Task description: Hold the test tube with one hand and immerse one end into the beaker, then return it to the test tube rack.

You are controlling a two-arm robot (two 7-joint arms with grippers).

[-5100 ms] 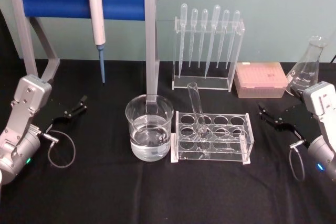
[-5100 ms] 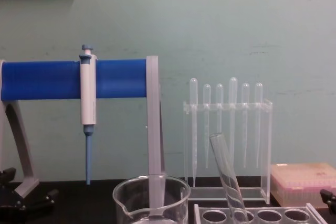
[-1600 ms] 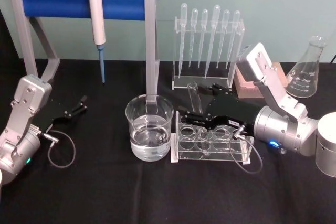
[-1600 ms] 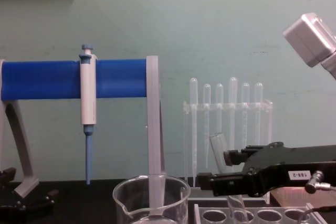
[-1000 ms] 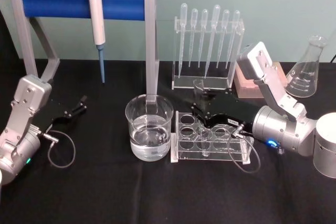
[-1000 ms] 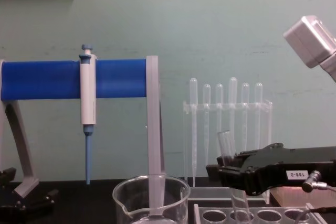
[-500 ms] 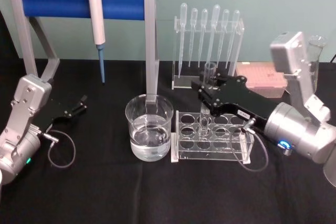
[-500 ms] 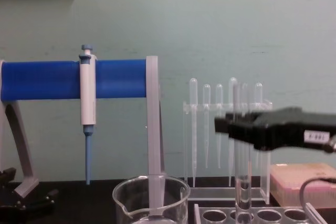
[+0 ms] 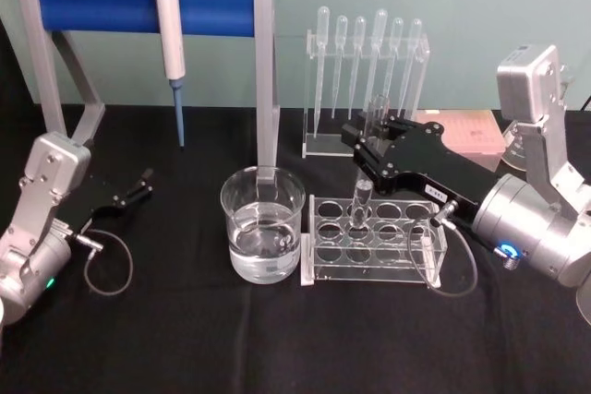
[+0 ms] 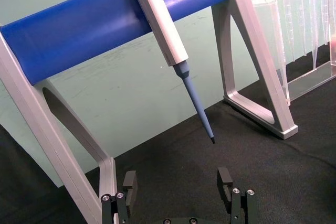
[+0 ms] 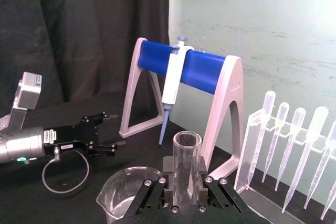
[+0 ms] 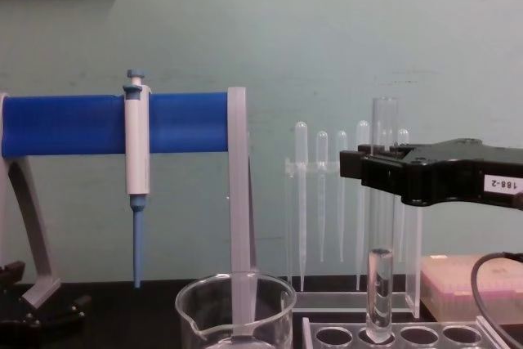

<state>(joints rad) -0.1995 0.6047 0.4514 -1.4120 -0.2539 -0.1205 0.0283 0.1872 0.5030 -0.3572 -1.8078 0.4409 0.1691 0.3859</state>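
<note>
The test tube (image 9: 362, 198) stands upright over the clear rack (image 9: 423, 263), and my right gripper (image 9: 373, 149) is shut on its upper part. In the chest view the test tube (image 12: 378, 292) has its rounded bottom about level with the rack's top plate (image 12: 409, 334), below the right gripper (image 12: 369, 167). The right wrist view shows the test tube's open rim (image 11: 187, 145) above the black fingers (image 11: 168, 174). The beaker (image 9: 262, 223), part full of clear liquid, stands just left of the rack. My left gripper (image 9: 138, 186) rests open at the far left, with its fingers (image 10: 128, 182) wide apart.
A blue-barred stand (image 9: 138, 2) holding a white-and-blue pipettor (image 9: 170, 34) is at the back left. A pipette rack (image 9: 367, 89) stands behind the tube rack. A pink tip box (image 9: 471, 131) is at the back right, behind the right arm.
My right gripper reached in, shut on the leaning test tube and stood it upright. In the last half second it rose with the tube. The left arm has not moved.
</note>
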